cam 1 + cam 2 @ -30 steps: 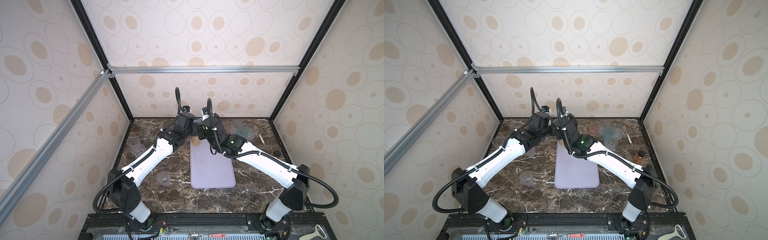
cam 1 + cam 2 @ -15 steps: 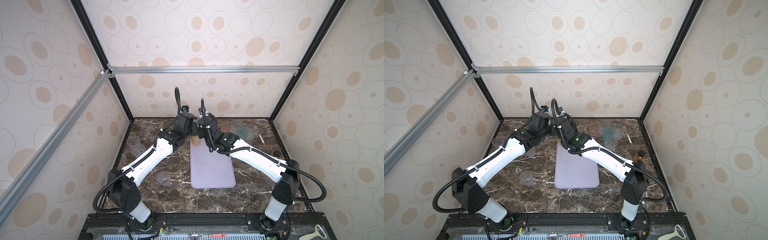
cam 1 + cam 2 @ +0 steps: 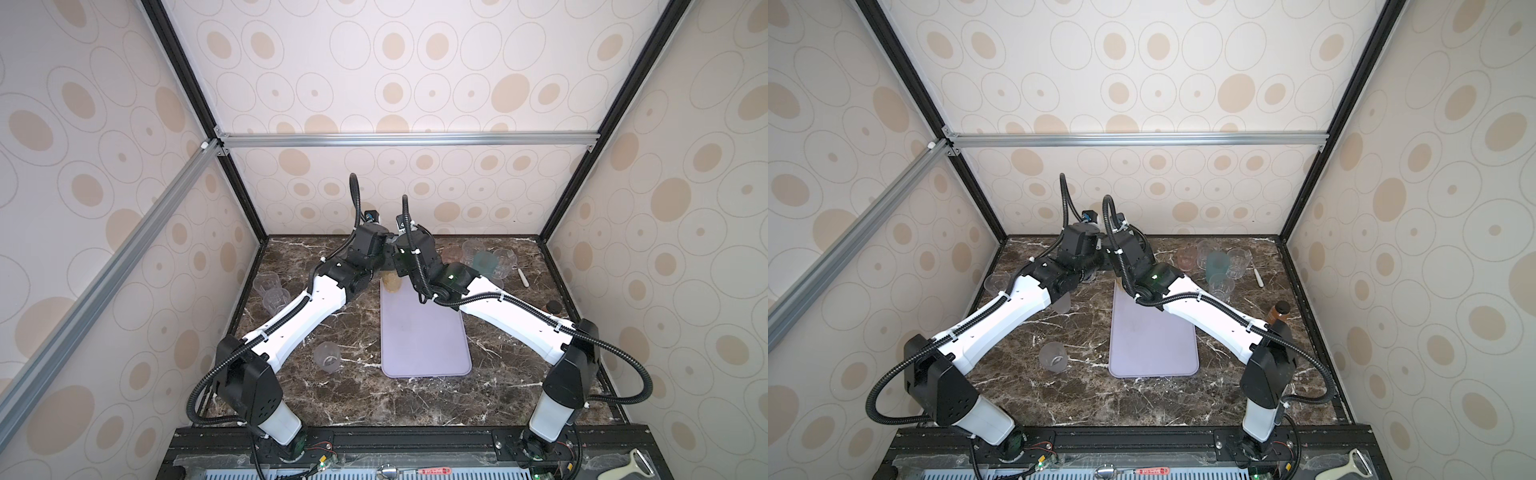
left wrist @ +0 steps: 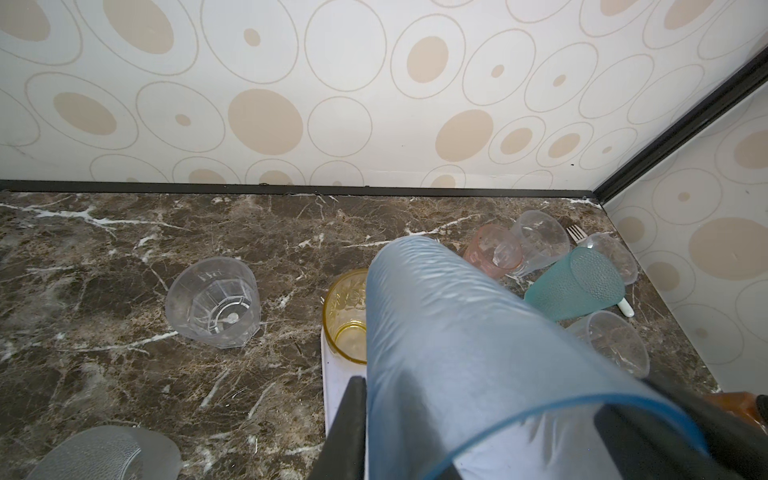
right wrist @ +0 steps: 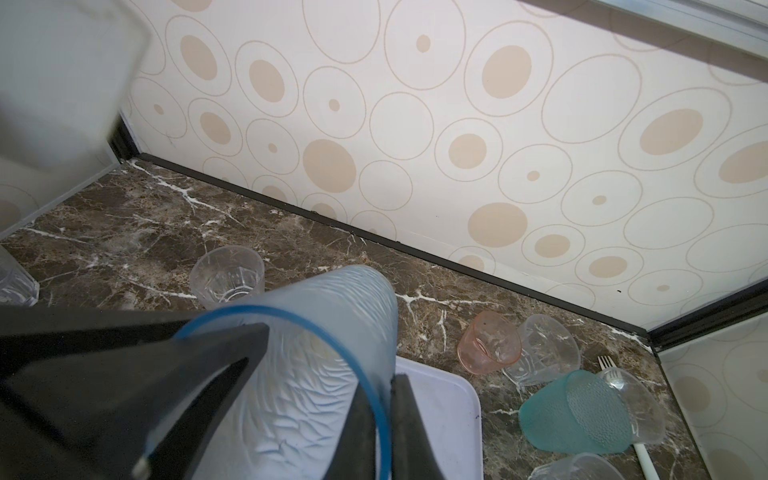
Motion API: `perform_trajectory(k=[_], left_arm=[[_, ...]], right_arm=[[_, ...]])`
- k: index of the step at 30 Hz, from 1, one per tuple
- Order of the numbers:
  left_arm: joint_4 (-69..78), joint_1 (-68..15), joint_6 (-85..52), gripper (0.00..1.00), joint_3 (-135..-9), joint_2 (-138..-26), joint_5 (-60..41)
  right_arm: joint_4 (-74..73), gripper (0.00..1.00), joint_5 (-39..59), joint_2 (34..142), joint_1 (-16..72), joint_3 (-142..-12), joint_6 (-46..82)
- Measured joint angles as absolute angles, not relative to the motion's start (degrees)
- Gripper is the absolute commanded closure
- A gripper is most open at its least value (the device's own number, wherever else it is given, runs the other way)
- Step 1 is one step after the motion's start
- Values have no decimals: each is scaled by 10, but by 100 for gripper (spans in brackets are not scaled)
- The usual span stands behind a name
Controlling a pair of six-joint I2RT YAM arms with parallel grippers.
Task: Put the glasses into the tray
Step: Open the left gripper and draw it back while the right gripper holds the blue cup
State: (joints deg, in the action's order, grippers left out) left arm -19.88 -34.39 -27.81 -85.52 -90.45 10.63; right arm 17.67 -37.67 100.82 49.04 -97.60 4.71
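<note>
**Handling note: light, thin, slick**

The grey-blue glass [image 4: 449,324] is held tilted in the air over the far end of the tray [image 3: 424,332], beside the amber glass [image 4: 345,320] standing there. The right claw [image 5: 384,399] is clenched on its rim wall. The left claw [image 4: 478,395] straddles that wall too; its grip cannot be told. The wall is judged flexible, so a gentle rim pinch is advised.

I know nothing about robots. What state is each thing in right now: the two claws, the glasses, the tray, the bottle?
tray: flat, one glass on it.
amber glass: upright on the tray's far corner.
grey-blue glass: held tilted above the tray.
right gripper: shut on the grey-blue glass.
left gripper: fingers either side of the same glass's rim wall; grip unclear.
teal glass: outside the tray.
amber bottle: upright, capped.
</note>
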Motion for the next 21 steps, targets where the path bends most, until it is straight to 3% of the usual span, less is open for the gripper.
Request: perform_trajectory(k=[9, 21], left_arm=[[-197, -346, -281, 70, -893, -931, 82], [-187, -371, -281, 65, -922, -928, 54]], right_arm=[[184, 100, -385, 1003, 467, -976, 53], [208, 100, -396, 1002, 415, -958, 70]])
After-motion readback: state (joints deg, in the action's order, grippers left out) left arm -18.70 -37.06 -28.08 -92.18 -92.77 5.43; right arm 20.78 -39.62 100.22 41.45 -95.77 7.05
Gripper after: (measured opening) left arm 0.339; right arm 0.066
